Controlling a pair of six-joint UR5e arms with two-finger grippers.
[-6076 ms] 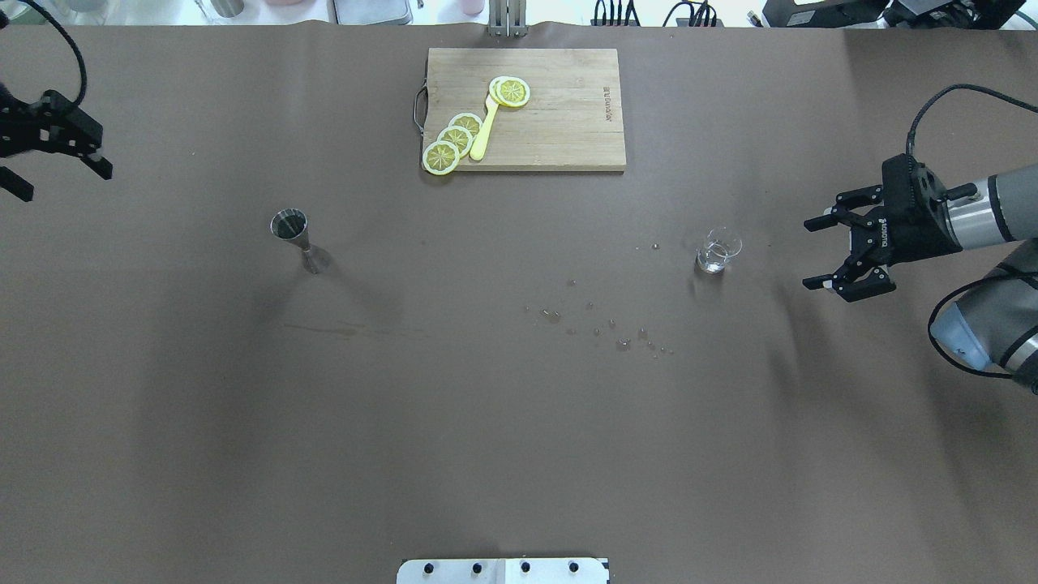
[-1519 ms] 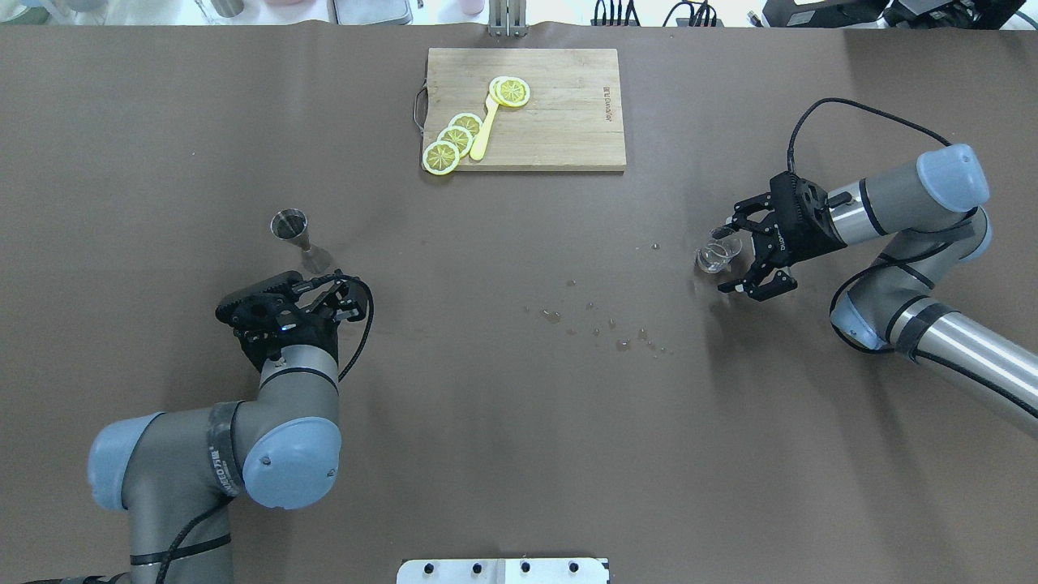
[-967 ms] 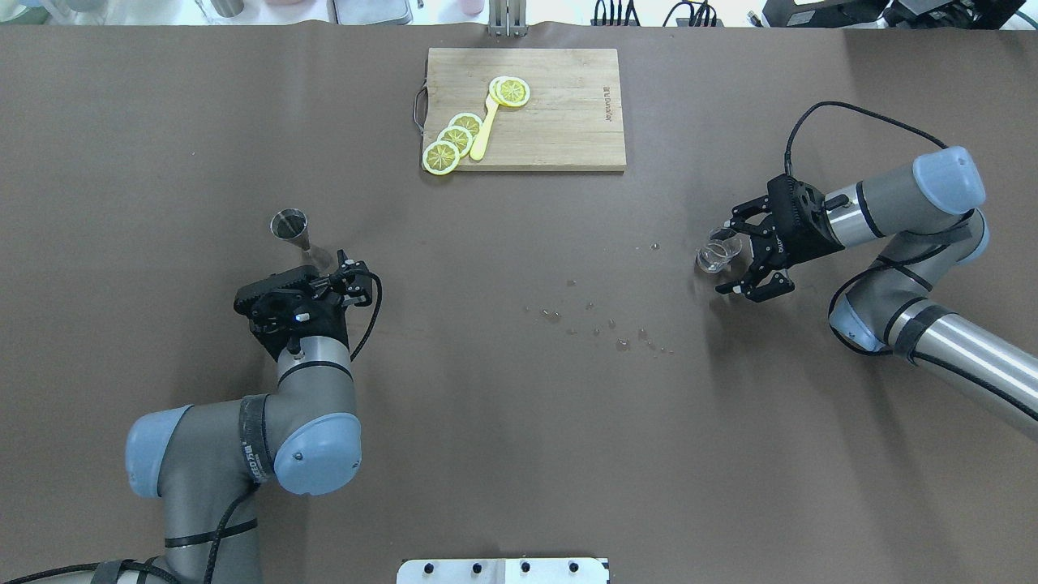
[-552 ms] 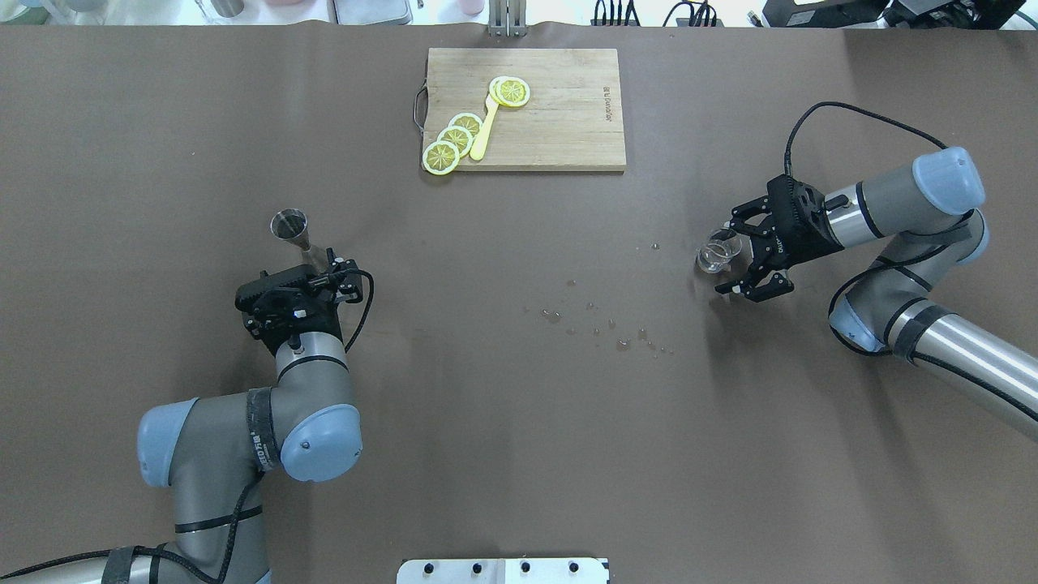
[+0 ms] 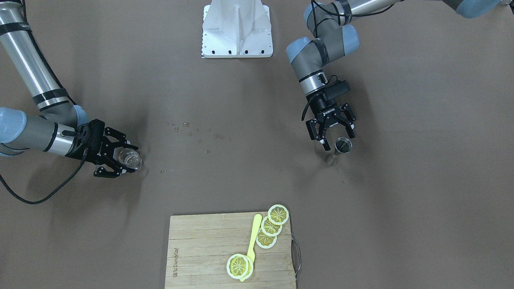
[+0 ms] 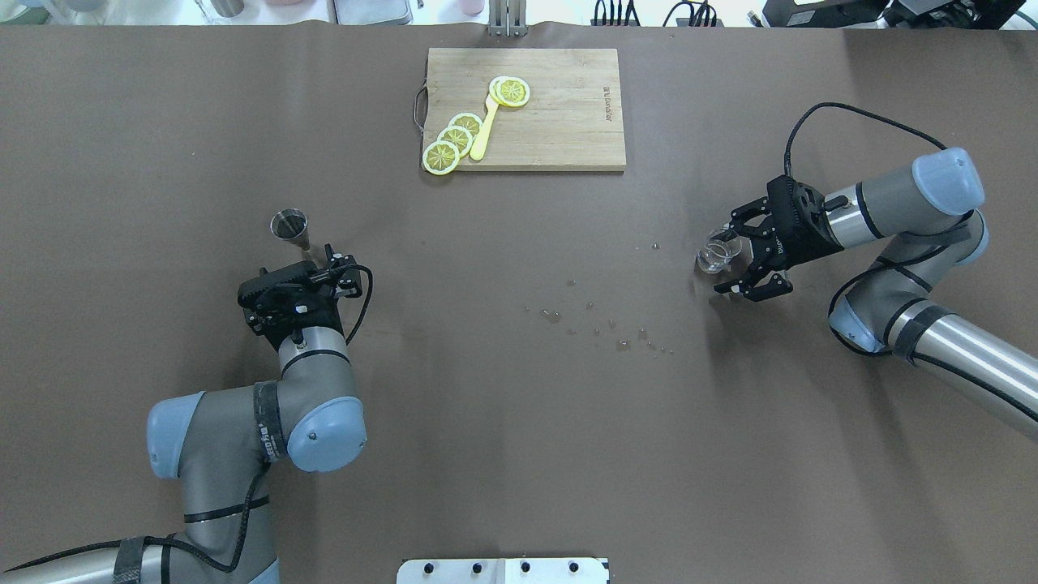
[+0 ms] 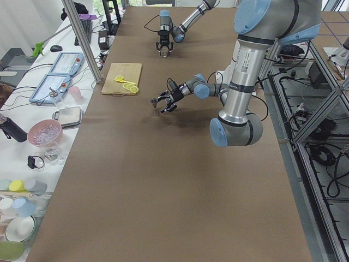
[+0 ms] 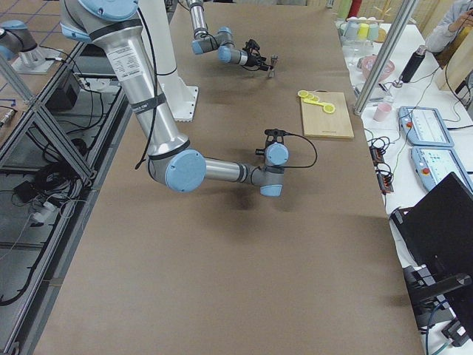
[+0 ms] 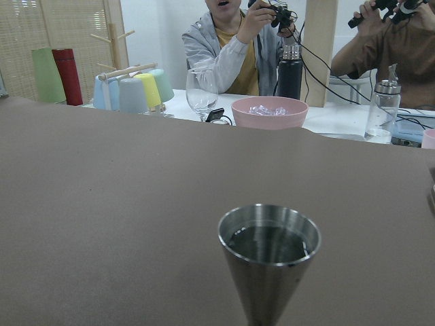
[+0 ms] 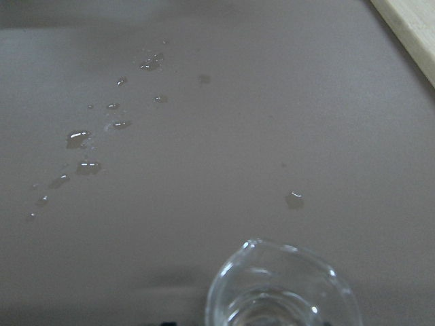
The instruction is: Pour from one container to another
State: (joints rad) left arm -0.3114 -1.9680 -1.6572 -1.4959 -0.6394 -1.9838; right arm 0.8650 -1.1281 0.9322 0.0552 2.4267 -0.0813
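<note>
A steel jigger stands upright left of centre, with dark liquid inside in the left wrist view. My left gripper is open just short of it, the fingers spread on either side of its stem and not touching. A small clear glass holding a little water stands on the right. My right gripper is open around the glass, one finger on each side. The glass fills the bottom edge of the right wrist view.
A wooden cutting board with lemon slices and a yellow utensil lies at the far middle. Water drops dot the brown table between the two containers. People and dishes stand beyond the far edge in the left wrist view.
My left arm came in from the left edge and crept forward up to the jigger. My right gripper closed in on the glass earlier and has held still over the last second.
</note>
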